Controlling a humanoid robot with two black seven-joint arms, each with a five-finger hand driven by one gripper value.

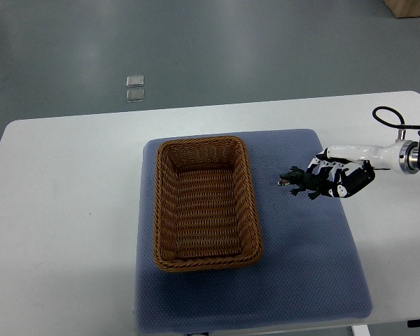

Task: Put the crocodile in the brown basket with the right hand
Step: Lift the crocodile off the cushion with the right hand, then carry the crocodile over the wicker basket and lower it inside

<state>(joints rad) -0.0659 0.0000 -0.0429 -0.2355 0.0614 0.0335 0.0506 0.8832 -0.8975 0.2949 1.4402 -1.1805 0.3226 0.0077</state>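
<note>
A dark green toy crocodile (304, 182) hangs above the blue mat, to the right of the brown wicker basket (204, 203). My right hand (339, 175), white with black fingers, comes in from the right edge and is shut on the crocodile's rear half. The toy's head points left toward the basket, roughly 40 pixels from the basket's right rim. The basket is rectangular and holds nothing. No left arm shows.
A blue-grey mat (315, 266) lies under the basket on a white table (63, 210). A black cable loops at my right wrist (386, 115). Two small clear squares (134, 89) lie on the grey floor beyond the table.
</note>
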